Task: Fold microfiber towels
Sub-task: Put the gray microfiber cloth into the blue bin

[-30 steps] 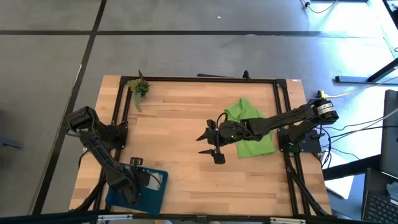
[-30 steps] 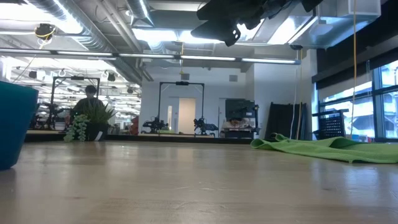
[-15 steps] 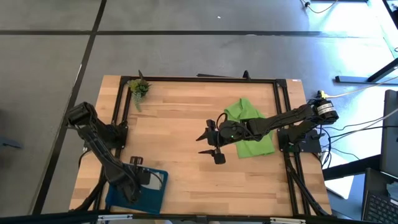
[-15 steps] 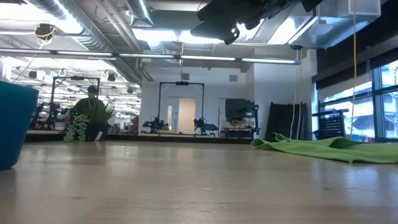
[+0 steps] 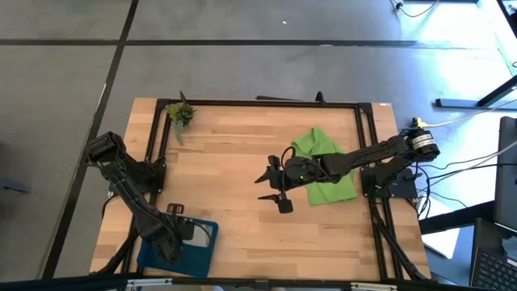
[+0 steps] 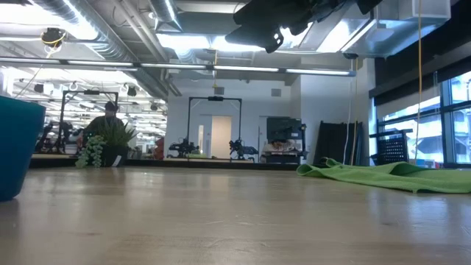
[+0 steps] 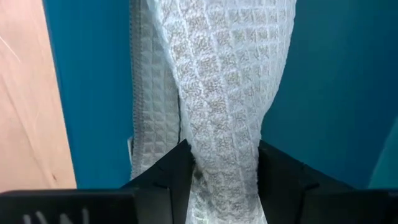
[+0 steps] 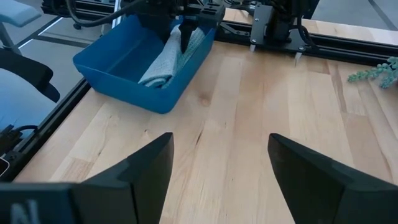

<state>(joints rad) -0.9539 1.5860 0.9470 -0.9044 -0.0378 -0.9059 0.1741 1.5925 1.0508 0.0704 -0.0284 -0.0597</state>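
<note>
The light grey towel (image 7: 217,93) is bunched inside the blue tray (image 5: 203,252) at the table's near left corner. It also shows in the right wrist view (image 8: 163,62). My left gripper (image 5: 167,242) stands over the tray, shut on the grey towel. The lime green towel (image 5: 323,147) lies crumpled on the table's right half, resting flat on the wood (image 6: 383,175). My right gripper (image 5: 272,190) is open and empty above the table's middle, just left of the green towel. My left gripper pinches a bunched, gathered part of the grey towel (image 7: 219,163) between its two fingers, several layers thick. The fingers (image 8: 180,28) come from above, pointing down into the tray. The towel trails from them, its lower end lying on the tray floor (image 8: 152,78).
A small green plant sprig (image 5: 179,113) lies at the far left corner. A black frame rail (image 5: 266,103) runs round the table's edges. Bare wood lies between the tray and the green towel. A person shows far off in the room (image 6: 109,110).
My left arm's elbow has shifted slightly toward the far edge; its gripper stays over the tray, shut on the grey towel.
</note>
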